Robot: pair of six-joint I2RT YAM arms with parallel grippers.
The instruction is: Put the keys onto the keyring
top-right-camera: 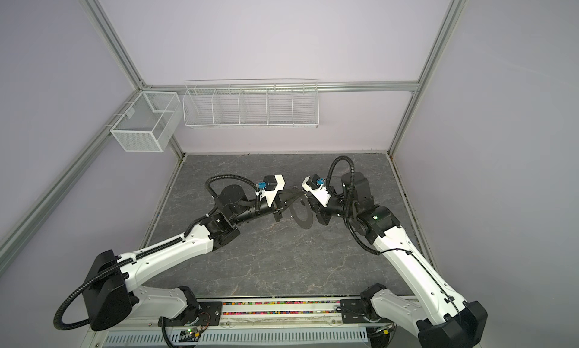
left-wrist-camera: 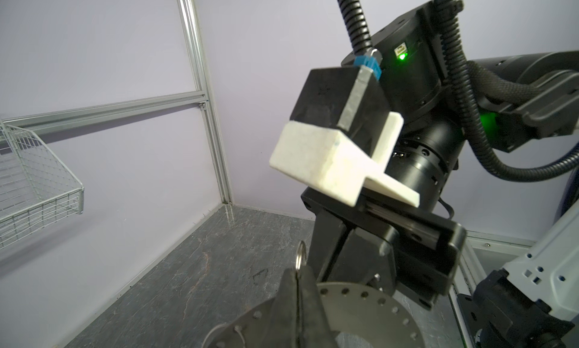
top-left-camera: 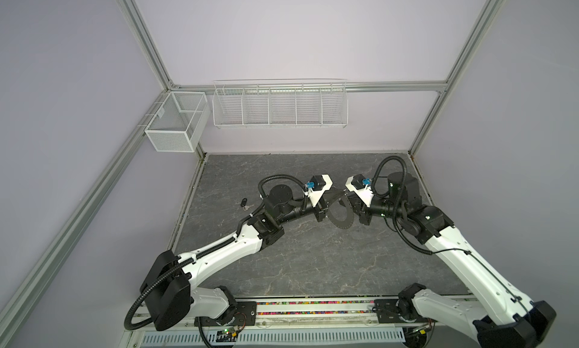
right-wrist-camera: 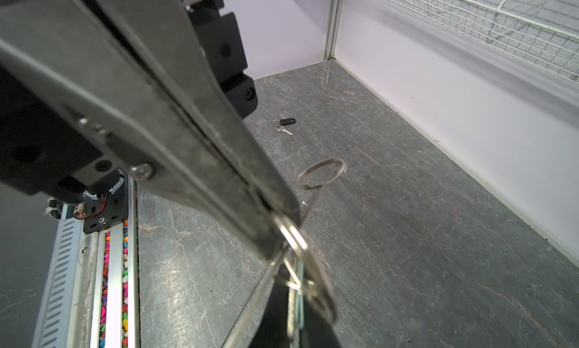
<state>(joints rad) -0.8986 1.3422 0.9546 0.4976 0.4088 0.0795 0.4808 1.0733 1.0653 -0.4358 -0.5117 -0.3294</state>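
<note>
Both arms reach in twd the middle of the dark marbled table (top-left-camera: 313, 261) and meet nose to nose. Left gripper (top-left-camera: 337, 195) and right gripper (top-left-camera: 348, 196) are both pinched closed at the far rim of the keyring (top-left-camera: 343, 225), a dark disc w/ a big hole, tipped up on edge btwn them. Its near edge is clear of the table. The black-headed key (top-left-camera: 245, 202) lies flat further left, well apart from the disc. Left wall: a mesh basket (top-left-camera: 177, 120) near the far corner; far wall: a wire rack (top-left-camera: 280, 103) w/ 5 bins beside it.
</note>
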